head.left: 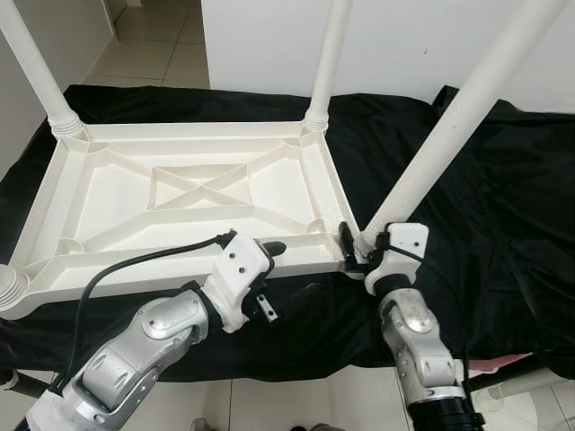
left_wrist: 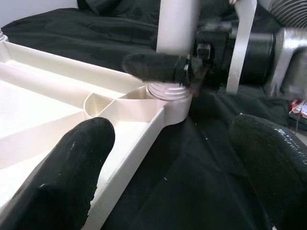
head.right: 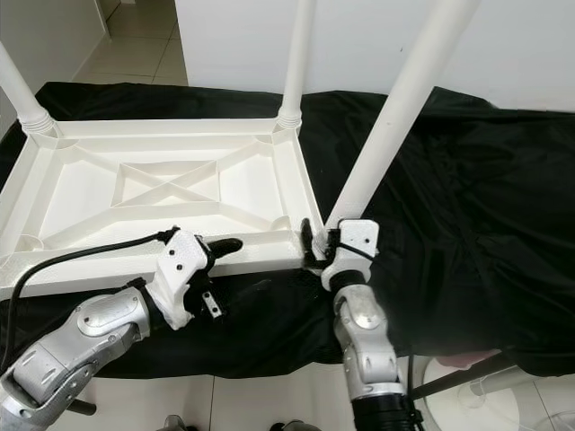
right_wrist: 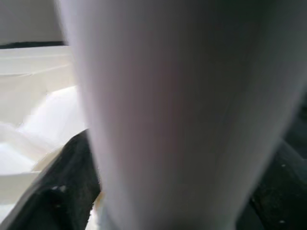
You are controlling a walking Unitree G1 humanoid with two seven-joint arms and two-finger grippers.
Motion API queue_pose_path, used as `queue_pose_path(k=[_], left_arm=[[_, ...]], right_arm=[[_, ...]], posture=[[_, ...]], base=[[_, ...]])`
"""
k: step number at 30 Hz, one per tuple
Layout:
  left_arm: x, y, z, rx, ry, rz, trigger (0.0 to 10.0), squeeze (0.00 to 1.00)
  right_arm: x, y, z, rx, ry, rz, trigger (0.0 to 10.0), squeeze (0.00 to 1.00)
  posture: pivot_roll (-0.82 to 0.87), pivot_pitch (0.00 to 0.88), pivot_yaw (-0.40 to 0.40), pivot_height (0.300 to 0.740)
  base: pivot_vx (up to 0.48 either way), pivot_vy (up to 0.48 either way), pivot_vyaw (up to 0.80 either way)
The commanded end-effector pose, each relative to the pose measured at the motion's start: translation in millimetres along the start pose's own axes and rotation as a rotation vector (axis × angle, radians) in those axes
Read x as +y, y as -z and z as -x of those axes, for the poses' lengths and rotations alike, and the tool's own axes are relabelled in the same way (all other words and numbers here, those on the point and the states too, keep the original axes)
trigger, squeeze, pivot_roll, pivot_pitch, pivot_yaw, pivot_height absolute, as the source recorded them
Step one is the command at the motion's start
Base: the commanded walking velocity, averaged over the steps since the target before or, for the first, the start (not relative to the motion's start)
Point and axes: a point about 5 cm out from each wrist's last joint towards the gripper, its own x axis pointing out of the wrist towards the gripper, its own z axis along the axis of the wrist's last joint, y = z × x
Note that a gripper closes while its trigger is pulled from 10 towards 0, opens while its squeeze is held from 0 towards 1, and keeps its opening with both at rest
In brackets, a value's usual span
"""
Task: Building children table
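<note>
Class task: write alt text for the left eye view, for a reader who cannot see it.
The right gripper clasps the base of a white leg at the near corner of an upturned white tabletop on black cloth. The left gripper rests open on the tabletop's near rim.

Smooth white plastic tabletop (head.left: 193, 193) and legs (head.left: 449, 135) on matt black cloth (head.left: 503, 197).

Left pincer (head.left: 269, 269) reaches forward with fingers spread; right pincer (head.left: 358, 249) is clamped, forearm roughly level.
</note>
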Motion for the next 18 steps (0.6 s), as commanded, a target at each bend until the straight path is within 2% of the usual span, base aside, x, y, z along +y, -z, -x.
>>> queue_pose_path(k=[1,4,6,7,9,11,14,18], left_arm=[[-12.4,0,-0.9,0.003,0.168,0.009,10.0,0.00],[-12.6,0,-1.0,0.003,0.168,0.010,10.0,0.00],[-12.7,0,-1.7,0.001,0.165,0.010,10.0,0.00],[-12.7,0,-1.7,0.001,0.165,0.010,10.0,0.00],[-13.4,0,-2.7,-0.002,0.166,0.012,10.0,0.00],[-13.6,0,-2.9,-0.002,0.166,0.013,10.0,0.00],[-14.2,0,-3.5,-0.003,0.169,0.014,10.0,0.00],[-14.3,0,-4.0,-0.003,0.170,0.014,10.0,0.00]], right_arm=[[-3.8,-6,-1.5,-0.030,-0.039,-0.009,10.0,0.00],[-5.3,-8,-2.2,-0.035,-0.062,0.002,10.0,0.00],[-9.6,-12,-5.5,-0.046,-0.137,0.037,10.0,0.00],[-9.6,-12,-5.5,-0.046,-0.137,0.037,10.0,0.00],[-14.4,-18,-10.8,-0.062,-0.231,0.053,10.0,0.00],[-15.6,-20,-12.2,-0.064,-0.260,0.051,10.0,0.00],[-18.8,-23,-17.7,-0.049,-0.386,0.083,10.0,0.00],[-22.0,-23,-20.4,-0.037,-0.439,0.092,10.0,0.00]], posture=[[-0.01,0.117,-0.056,0.740],[-0.01,0.118,-0.057,0.740],[-0.01,0.118,-0.059,0.740],[-0.01,0.118,-0.059,0.740],[0.00,0.117,-0.058,0.740],[0.00,0.117,-0.058,0.740],[0.00,0.115,-0.056,0.740],[0.00,0.114,-0.054,0.740]], base=[[0.000,0.000,0.00],[0.000,0.000,0.00],[0.000,0.000,0.00],[0.000,0.000,0.00],[0.000,0.000,0.00],[0.000,0.000,0.00],[0.000,0.000,0.00],[0.000,0.000,0.00]])
